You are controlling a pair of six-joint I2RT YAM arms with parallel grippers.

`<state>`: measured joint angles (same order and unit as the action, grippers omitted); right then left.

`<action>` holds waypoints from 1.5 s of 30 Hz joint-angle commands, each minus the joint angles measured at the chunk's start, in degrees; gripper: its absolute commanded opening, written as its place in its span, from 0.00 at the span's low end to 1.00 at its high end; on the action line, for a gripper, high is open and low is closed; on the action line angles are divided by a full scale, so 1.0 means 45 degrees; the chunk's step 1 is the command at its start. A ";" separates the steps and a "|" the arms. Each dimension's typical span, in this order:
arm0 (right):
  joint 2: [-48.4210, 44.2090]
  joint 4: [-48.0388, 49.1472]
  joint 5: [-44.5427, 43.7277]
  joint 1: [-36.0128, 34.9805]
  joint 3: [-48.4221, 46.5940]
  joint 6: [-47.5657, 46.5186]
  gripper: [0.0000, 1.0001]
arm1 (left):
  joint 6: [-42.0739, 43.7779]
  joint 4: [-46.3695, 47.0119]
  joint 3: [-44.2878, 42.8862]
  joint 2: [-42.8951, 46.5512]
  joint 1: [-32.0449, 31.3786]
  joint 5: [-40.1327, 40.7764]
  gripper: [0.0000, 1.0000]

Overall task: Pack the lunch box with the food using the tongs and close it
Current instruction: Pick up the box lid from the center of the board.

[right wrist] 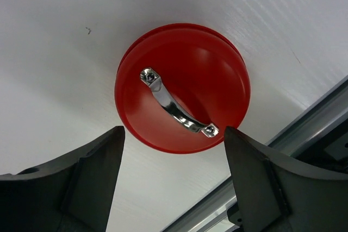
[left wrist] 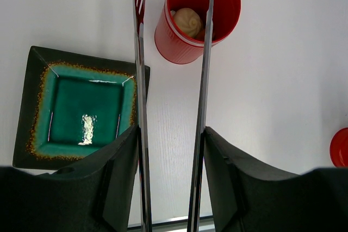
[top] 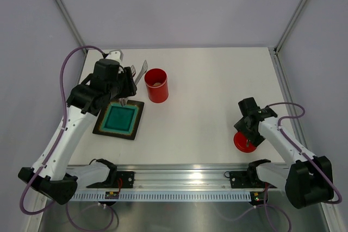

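A: Starting at the left, what sits there?

B: A black square tray (left wrist: 33, 80) lies flat on the white table (top: 206, 91), its teal glaze catching a glint of light. The left gripper (left wrist: 171, 134) hangs above its far edge.

A: And that hand?

B: It is pinching the tongs (left wrist: 140, 80); each silver strip lies against the inner face of one finger, and the two strips stand apart.

A: Where do the tongs point?

B: Toward the lunch box (left wrist: 168, 42). From overhead their tips (top: 142, 69) are just left of it. In the left wrist view one strip crosses its open mouth and the other runs past its left wall.

A: What's in the box?

B: It stands upright, just right of the tray's far corner, with a cream ball (left wrist: 187, 22) inside. The strip hides part of the interior, so I can't tell more.

A: Further right?

B: Well apart, near the front rail, the red lid (right wrist: 179, 58) lies flat on the table, its silver handle (right wrist: 176, 104) facing up.

A: The right gripper (right wrist: 173, 134)?

B: Spread wide above the lid, one finger on each side, gripping nothing.
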<state>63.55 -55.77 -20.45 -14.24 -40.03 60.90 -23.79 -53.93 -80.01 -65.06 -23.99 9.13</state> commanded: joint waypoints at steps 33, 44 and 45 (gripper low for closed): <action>0.1972 0.2588 0.1263 0.0391 -0.0343 -0.2479 0.18 | -0.2369 0.3154 0.0689 -0.3471 0.3337 -0.2320 0.45; 0.1270 0.2335 0.1535 0.0410 -0.1103 -0.3299 0.00 | -0.2955 0.4406 0.0631 -0.5327 0.3983 -0.3590 0.24; 0.1114 0.2276 0.1729 0.0391 -0.1259 -0.3435 0.00 | -0.2955 0.4600 0.0650 -0.5425 0.3983 -0.3668 0.20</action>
<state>71.33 -44.93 -14.28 -12.69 -42.09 47.66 -36.36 -38.50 -76.44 -88.58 -6.22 -4.12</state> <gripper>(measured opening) 0.190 0.246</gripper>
